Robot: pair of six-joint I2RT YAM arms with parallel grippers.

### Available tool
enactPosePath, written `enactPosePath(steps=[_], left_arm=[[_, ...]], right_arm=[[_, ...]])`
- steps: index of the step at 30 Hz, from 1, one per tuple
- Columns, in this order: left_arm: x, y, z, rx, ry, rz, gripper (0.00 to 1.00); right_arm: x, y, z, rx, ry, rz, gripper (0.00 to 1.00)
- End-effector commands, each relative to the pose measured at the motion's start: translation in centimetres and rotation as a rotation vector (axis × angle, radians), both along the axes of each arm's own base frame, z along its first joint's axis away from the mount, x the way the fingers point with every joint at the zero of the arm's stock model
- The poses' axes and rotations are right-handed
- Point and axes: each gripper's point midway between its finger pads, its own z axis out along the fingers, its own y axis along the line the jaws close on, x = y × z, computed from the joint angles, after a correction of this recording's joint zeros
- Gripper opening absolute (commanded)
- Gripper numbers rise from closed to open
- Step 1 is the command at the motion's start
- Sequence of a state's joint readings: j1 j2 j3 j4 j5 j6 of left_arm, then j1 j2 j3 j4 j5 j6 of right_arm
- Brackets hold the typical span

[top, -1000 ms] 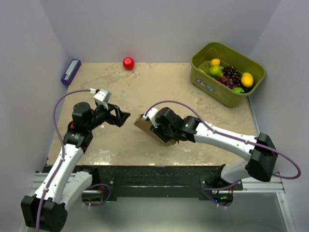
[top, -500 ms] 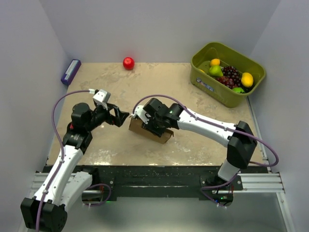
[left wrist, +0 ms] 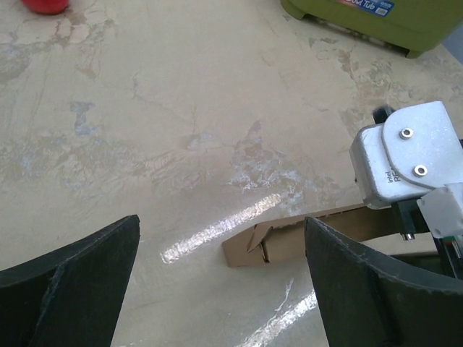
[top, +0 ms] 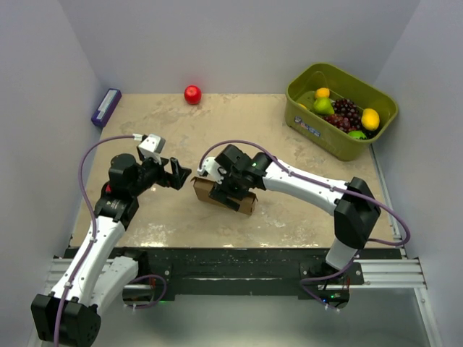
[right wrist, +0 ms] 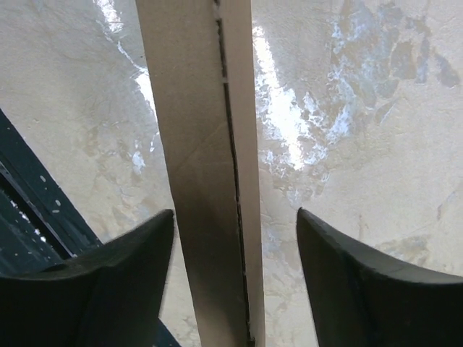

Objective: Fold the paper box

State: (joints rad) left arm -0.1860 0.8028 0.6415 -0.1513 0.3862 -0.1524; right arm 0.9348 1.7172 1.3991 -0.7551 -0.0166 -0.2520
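the box (top: pixel 223 195), thin, light cardboard likely to flex and best pinched along a creased edge, rests mid table (top: pixel 289 137) between the right gripper's (right wrist: pixel 235 213) parted, unclamped fingers, the left gripper (left wrist: pixel 222 219) wide open and empty beside it.

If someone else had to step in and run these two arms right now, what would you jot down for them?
Left gripper: open, empty, hovering just left of the box.
Right gripper: open, with a finger on each side of one box edge, not clamped on it.
Box: on the table, mid-table, between the two grippers.
Done: the box looks partly folded; how far is unclear from here.
Left: probably re-grip it and finish folding.
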Motion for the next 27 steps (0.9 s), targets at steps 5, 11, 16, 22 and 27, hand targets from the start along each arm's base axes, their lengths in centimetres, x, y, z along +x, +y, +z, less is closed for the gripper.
enactPosePath(steps=[5, 11, 16, 22, 27], left_arm=[[-0.3, -1.4, 0.1, -0.002, -0.031, -0.104, 0.99], [-0.2, -0.9, -0.1, 0.03, -0.045, -0.089, 0.99], [-0.4, -0.9, -0.2, 0.05, -0.063, -0.107, 0.99], [-0.8, -1.2, -0.6, 0.06, -0.06, -0.14, 0.96], [-1.1, -1.5, -1.2, 0.074, -0.049, -0.151, 0.93]], right_arm=[[1.0, 0.7, 4.7, 0.141, -0.1, -0.038, 0.99], [0.5, 0.1, 5.7, 0.195, -0.116, -0.067, 0.99], [0.3, -0.8, 8.9, 0.304, -0.15, -0.193, 0.99], [-1.1, -2.8, 11.6, 0.449, -0.113, -0.43, 0.99], [-2.7, -6.0, 11.4, 0.519, -0.066, -0.655, 0.93]])
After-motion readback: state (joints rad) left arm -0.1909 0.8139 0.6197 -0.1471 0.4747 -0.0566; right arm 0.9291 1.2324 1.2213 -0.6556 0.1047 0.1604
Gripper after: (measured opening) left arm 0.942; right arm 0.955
